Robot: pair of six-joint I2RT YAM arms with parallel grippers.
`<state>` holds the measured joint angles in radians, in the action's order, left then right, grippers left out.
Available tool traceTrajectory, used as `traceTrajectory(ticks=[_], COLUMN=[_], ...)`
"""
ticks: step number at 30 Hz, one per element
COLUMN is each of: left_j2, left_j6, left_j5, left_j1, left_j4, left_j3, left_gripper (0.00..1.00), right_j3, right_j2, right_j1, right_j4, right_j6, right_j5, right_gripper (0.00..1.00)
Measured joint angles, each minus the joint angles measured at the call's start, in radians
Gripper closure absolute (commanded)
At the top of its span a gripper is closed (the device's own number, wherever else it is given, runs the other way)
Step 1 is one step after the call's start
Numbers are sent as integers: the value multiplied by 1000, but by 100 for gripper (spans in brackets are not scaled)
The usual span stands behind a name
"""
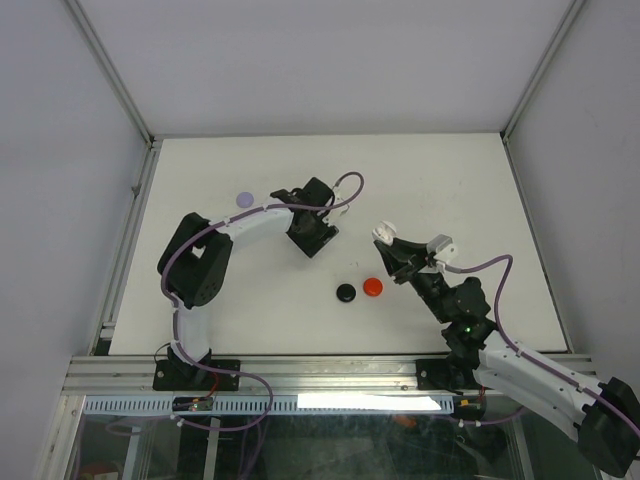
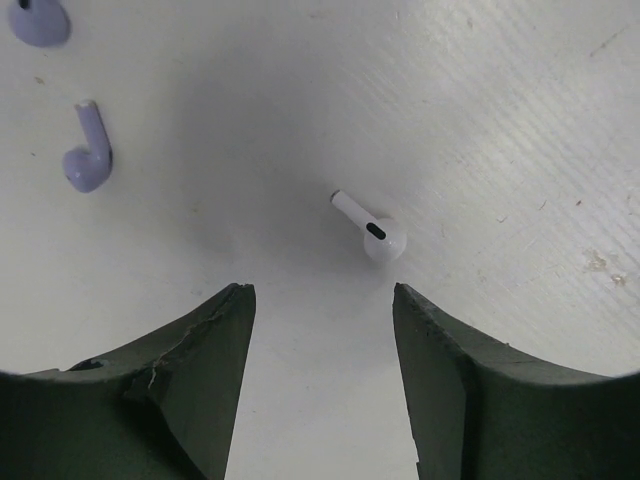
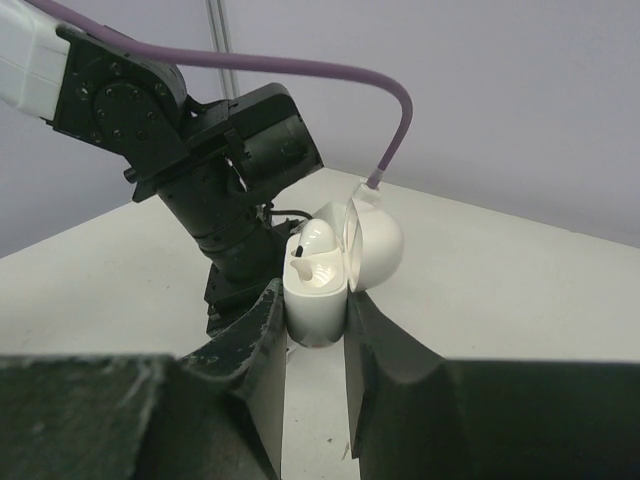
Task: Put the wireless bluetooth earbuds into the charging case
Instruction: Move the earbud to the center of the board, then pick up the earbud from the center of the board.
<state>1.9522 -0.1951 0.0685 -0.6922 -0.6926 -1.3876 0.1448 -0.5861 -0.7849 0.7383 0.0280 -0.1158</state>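
My right gripper (image 3: pixel 315 297) is shut on a white charging case (image 3: pixel 316 305) and holds it upright above the table, its lid (image 3: pixel 377 245) flipped open. One white earbud (image 3: pixel 314 241) sits in a slot of the case. In the top view the case (image 1: pixel 383 234) is at the tip of the right gripper (image 1: pixel 393 252). The left gripper (image 2: pixel 322 300) hangs open over the table, with nothing between its fingers. A loose white earbud (image 2: pixel 376 232) lies just beyond its fingertips. Two lavender earbuds (image 2: pixel 87 160) (image 2: pixel 40 20) lie further off to the left.
A lavender round case (image 1: pixel 243 200) lies behind the left arm. A black round case (image 1: pixel 346 292) and a red one (image 1: pixel 372 287) lie side by side between the arms. The left arm's wrist (image 3: pixel 225 170) stands close behind the held case.
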Motion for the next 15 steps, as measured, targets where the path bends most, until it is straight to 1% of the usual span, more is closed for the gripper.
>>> traceTrajectory(ticks=[3, 6, 11, 15], left_j2=[2, 10, 35, 86], left_j6=[-11, -10, -13, 3], left_j5=[-1, -8, -49, -47], left_j1=[0, 0, 0, 0], left_j4=[-19, -16, -19, -17], left_j3=[-48, -90, -130, -178], left_gripper=[36, 35, 41, 45], right_j3=[-5, -5, -5, -5], right_j2=[3, 8, 11, 11], right_j1=[0, 0, 0, 0], right_j4=[-1, -4, -4, -4], right_j6=[0, 0, -1, -3], right_j5=[0, 0, 0, 0], right_gripper=[100, 100, 100, 100])
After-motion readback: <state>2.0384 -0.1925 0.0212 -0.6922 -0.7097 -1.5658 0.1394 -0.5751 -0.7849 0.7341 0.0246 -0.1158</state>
